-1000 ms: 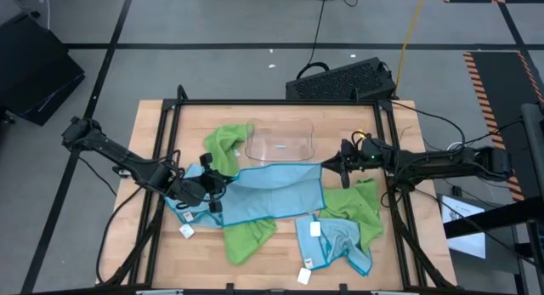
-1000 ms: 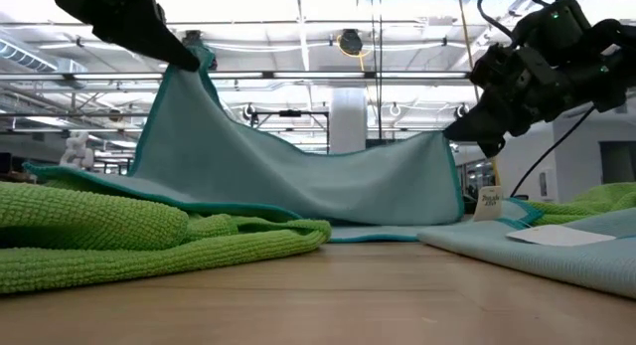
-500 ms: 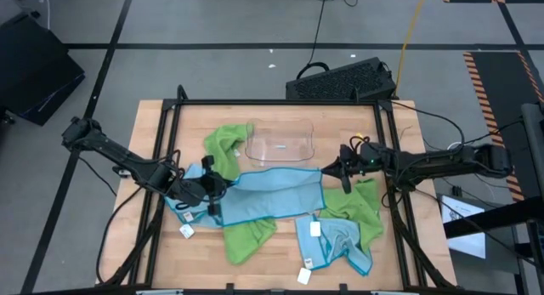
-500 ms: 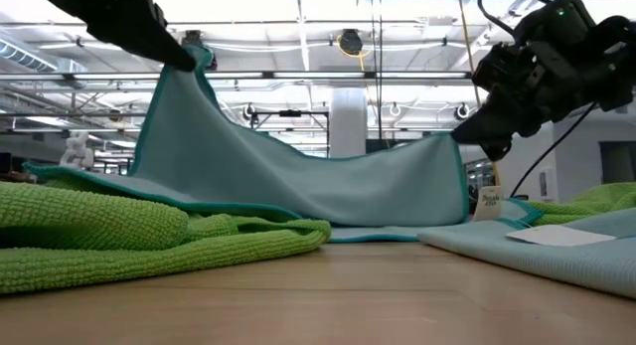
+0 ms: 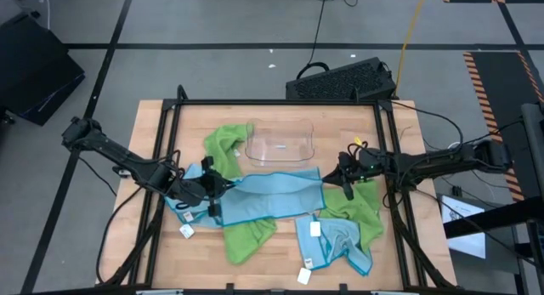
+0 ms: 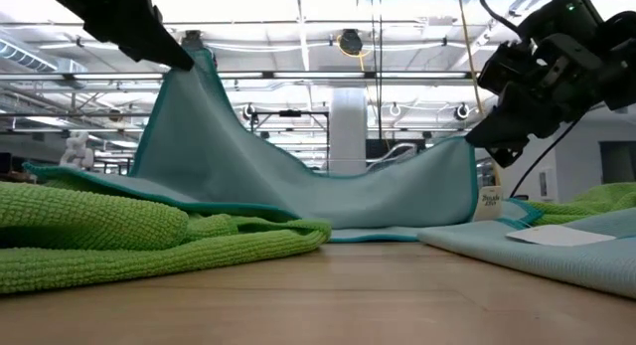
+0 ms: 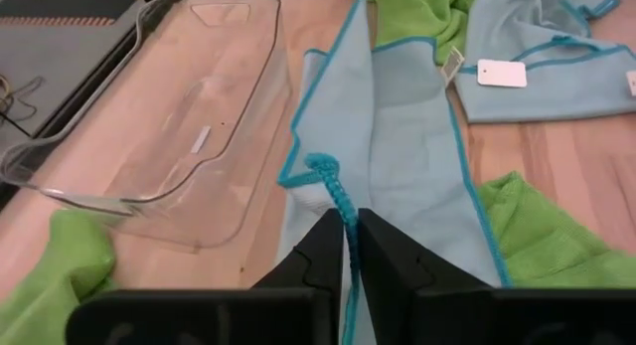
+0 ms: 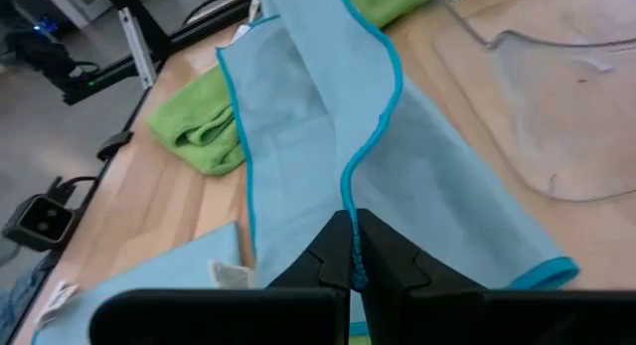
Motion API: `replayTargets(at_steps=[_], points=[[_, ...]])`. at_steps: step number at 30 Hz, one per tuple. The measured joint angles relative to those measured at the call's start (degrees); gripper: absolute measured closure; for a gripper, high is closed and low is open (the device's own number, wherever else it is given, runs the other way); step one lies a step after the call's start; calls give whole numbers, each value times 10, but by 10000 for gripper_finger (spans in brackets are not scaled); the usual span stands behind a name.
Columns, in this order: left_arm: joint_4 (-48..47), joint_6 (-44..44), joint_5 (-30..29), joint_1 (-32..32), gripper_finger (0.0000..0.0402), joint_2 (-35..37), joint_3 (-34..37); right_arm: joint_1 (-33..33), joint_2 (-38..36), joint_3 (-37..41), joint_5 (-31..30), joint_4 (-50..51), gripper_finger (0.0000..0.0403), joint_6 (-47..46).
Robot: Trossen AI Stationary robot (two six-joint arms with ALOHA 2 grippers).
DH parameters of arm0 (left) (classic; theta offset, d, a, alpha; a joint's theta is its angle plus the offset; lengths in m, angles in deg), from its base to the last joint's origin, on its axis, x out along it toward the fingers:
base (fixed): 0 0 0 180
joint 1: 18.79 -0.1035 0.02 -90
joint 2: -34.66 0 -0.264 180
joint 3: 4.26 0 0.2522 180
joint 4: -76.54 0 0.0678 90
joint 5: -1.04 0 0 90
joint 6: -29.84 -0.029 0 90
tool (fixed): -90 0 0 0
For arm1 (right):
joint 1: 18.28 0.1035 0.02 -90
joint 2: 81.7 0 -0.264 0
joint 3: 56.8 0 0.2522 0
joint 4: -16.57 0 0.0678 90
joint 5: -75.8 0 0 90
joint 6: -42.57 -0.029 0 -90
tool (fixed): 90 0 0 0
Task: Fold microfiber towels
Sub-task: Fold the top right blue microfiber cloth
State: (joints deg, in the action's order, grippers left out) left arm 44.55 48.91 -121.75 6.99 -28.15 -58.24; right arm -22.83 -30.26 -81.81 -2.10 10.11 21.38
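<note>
Left gripper (image 5: 210, 191): pinched on the teal-hemmed edge of the light blue towel (image 5: 276, 193), fingers (image 7: 383, 275) narrowly closed with the hem bunched between them — held high over the table's left side.

Right gripper (image 5: 343, 174): fingertips pressed together on the opposite corner of the same cloth, above the right half of the table, close to the clear plastic tray (image 5: 280, 142).

Towel in hand: strung between the two arms and sagging in the middle, lower half trailing on the wooden table (image 5: 255, 274); seen from table level as a drooping sheet, left corner high, right corner lower.

Change over the last second: right corner carried a little toward the table's front, far edge drawn in from the tray toward the near one; left grip looking the same, no slip visible.

Meaning for the task: likely mid-fold, the far edge being laid over the near edge — first crease of this cloth not yet set down.

Other cloths: lime green towels (image 5: 228, 146) beside the tray, under the blue one at front (image 5: 246, 237), and at right (image 5: 361, 206); a second light blue towel (image 5: 340, 244) with white tags crumpled at front right — all unfolded.
</note>
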Motion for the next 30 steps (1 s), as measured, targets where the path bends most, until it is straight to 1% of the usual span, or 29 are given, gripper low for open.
replayTargets(at_steps=[5,11,17,20,22,24,27,30], points=[[-1,16,3,0,362,-20,0,19,0,0,-1,0,399,-7],[7,22,14,0,363,-74,-1,40,0,0,-4,6,399,-7],[8,32,14,0,389,-104,-1,59,0,0,-46,21,399,-10],[10,38,13,0,397,-103,0,62,0,0,-49,21,399,-10],[8,53,4,0,391,-102,0,62,0,0,-49,21,399,-12],[6,86,-9,-2,378,-101,0,62,0,0,-49,21,399,-13],[-16,174,-13,-26,349,-101,0,62,0,0,-50,21,399,-13],[-58,255,3,-58,308,-102,0,62,0,0,-50,21,399,-12]])
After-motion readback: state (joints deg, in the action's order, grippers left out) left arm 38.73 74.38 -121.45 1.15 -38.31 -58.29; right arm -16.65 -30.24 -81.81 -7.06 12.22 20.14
